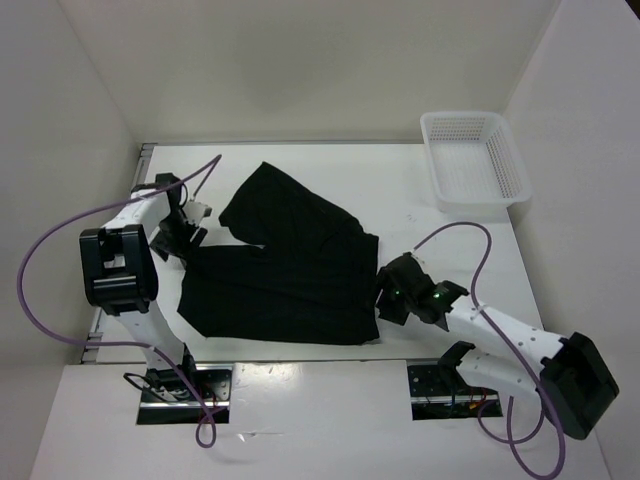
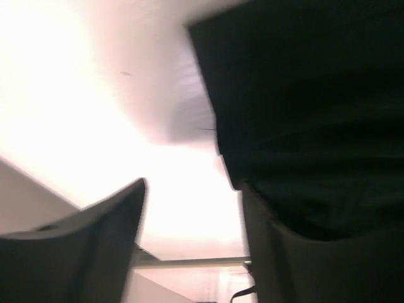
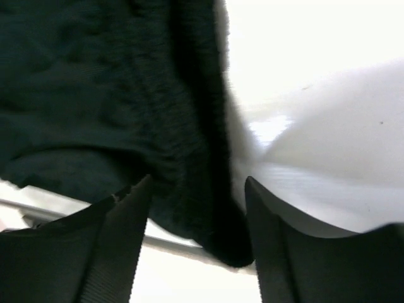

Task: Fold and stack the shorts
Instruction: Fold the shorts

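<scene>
The black shorts (image 1: 285,270) lie spread on the white table, one leg reaching up toward the far left. My left gripper (image 1: 188,228) is open at the shorts' left edge; in the left wrist view its jaws stand wide apart, with the shorts (image 2: 303,107) beside and above the right finger (image 2: 297,259). My right gripper (image 1: 388,290) is open at the shorts' right edge; in the right wrist view the fabric fills the space between the two finger tips, its corner reaching the right finger.
A white mesh basket (image 1: 474,160) stands at the far right of the table (image 1: 400,190). Walls enclose the table on the left, back and right. Purple cables loop beside both arms.
</scene>
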